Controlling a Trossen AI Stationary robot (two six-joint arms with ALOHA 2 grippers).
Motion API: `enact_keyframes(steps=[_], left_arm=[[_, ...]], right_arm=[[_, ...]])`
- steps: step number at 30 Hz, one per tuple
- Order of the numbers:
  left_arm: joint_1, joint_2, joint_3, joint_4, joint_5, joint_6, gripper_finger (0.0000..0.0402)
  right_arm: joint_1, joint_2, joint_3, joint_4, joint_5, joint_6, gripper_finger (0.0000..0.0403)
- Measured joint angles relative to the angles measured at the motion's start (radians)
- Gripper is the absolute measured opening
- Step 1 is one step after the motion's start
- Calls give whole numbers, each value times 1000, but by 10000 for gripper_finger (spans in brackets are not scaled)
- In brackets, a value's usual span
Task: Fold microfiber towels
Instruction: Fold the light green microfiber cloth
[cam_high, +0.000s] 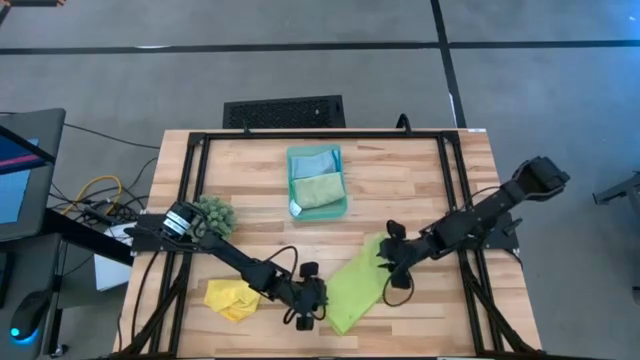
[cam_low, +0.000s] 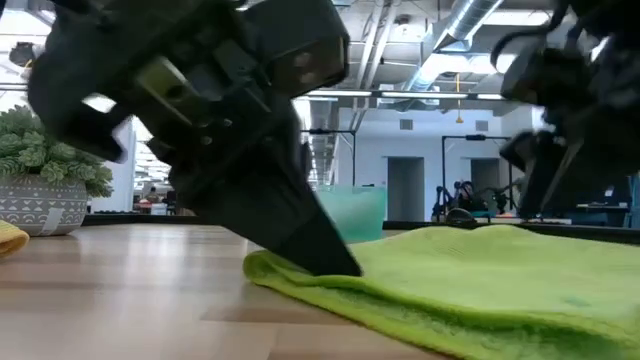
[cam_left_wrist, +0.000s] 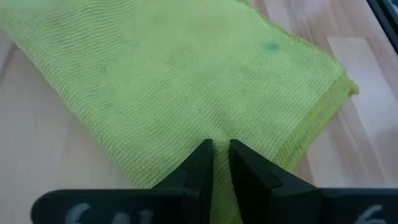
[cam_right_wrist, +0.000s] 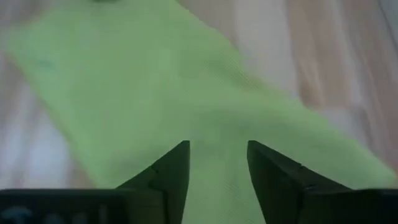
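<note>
A lime green microfiber towel (cam_high: 352, 285), folded into a long strip, lies slantwise on the wooden table (cam_high: 420, 180) near its front edge. My left gripper (cam_high: 308, 305) is at the strip's near left end, its fingers almost together on the cloth (cam_left_wrist: 186, 74). My right gripper (cam_high: 390, 270) stands open just above the strip's far right end (cam_right_wrist: 155, 81), with both fingers clear of it. A crumpled yellow towel (cam_high: 232, 298) rests on the table left of my left gripper. A light blue towel (cam_high: 312, 160) and a pale sage green towel (cam_high: 318, 190) lie folded in a teal tray. My left gripper meets the lime green towel at its near left end (cam_left_wrist: 180, 140), the fingers pinched with only a thin gap. They slant down from the table's left. The fingers hide how many layers sit between them. The towel lies flat on the table, slack.
The teal tray (cam_high: 344, 180) sits at the table's far middle. A small potted plant (cam_high: 215, 212) stands at the left, behind my left arm. Black frame rails (cam_high: 452, 170) run along the table's sides. Bare wood lies between the tray and the lime towel.
</note>
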Motion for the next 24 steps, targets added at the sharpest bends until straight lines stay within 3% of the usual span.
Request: enact_keyframes(steps=[4, 8, 12, 18, 24], left_arm=[[-16, -37, -5, -42, 21, -28, 47], [-43, -68, -8, -73, 26, -109, 47], [-70, -80, 8, -65, -25, -136, 47], [-52, -80, 53, -46, -224, -45, 47], [-4, -80, 13, -121, -237, -125, 47]], right_arm=[[-51, 48, -68, 30, 7, 36, 146], [-111, 113, -81, 98, 101, 57, 103], [-134, 130, -59, 137, 118, -47, 72], [-82, 56, -2, 128, 97, -99, 58], [-5, 37, -4, -42, 23, -11, 57]])
